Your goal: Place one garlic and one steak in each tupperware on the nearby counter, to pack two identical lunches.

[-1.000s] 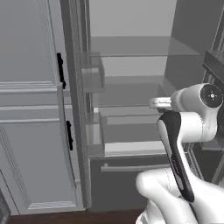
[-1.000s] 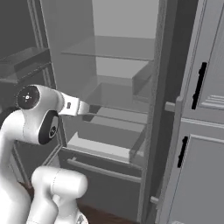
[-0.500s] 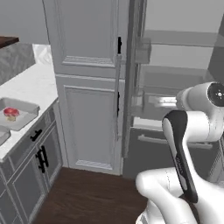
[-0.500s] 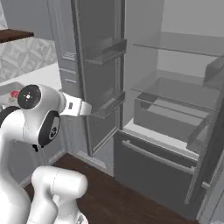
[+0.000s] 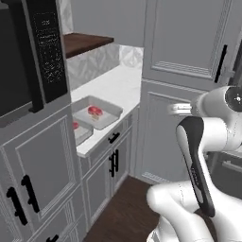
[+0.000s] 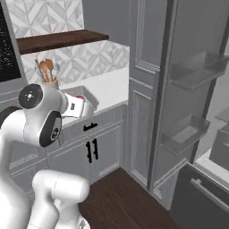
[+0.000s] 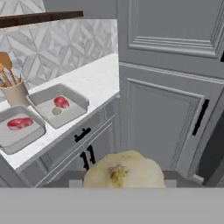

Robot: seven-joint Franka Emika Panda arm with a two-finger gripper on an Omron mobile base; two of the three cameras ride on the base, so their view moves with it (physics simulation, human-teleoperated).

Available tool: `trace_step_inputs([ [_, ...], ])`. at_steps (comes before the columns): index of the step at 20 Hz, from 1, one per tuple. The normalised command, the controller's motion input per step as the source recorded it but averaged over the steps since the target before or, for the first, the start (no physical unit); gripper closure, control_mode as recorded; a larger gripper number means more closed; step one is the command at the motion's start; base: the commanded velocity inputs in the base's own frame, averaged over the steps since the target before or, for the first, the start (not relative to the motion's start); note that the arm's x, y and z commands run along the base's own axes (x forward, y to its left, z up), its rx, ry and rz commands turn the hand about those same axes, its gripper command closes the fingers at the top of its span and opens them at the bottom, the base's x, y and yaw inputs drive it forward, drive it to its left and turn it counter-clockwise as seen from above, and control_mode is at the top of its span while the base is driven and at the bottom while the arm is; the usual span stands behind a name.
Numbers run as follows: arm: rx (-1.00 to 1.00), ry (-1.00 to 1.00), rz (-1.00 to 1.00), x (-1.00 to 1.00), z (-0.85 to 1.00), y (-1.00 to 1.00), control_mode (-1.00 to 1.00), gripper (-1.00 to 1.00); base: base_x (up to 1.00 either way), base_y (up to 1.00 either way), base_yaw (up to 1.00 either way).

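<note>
The white stone counter [image 5: 116,82] ran along the patterned wall under a dark wooden shelf [image 6: 58,40], and a tall grey cabinet [image 7: 175,78] stood at its end. Both tupperware trays sat side by side near the counter's front edge, within reach for loading. The tray nearer the cabinet [image 7: 59,105] had a steak [image 7: 61,102] and a small pale garlic bulb [image 7: 56,111] lying just beside it, so that lunch looked packed. The other tray [image 7: 19,129], by the beige utensil jar [image 7: 14,92], held one steak [image 7: 19,123] and, as far as I could make out, no bulb. And there was the missing piece: a second garlic [image 7: 124,170], cream-yellow, root end toward the lens, pinched in the gripper [image 7: 124,181] and carried well short of the counter. The fingers were closed on it, though the bulb hid the tips, so the exact grip was a judgement. In the left base view the second tray [image 5: 81,132] was cut off by a cabinet corner.
</note>
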Motion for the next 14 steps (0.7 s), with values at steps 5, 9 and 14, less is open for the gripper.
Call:
trace_step_inputs([
  [5, 0.0, 0.0, 0.0, 0.0, 0.0, 0.0, 1.0, 1.0, 0.96, 0.29, 0.37],
  [9, 0.0, 0.0, 0.0, 0.0, 0.0, 0.0, 1.0, 1.0, 0.92, -0.23, 0.2],
  [14, 0.0, 0.0, 0.0, 0.0, 0.0, 0.0, 1.0, 1.0, 0.98, -0.06, 0.26],
])
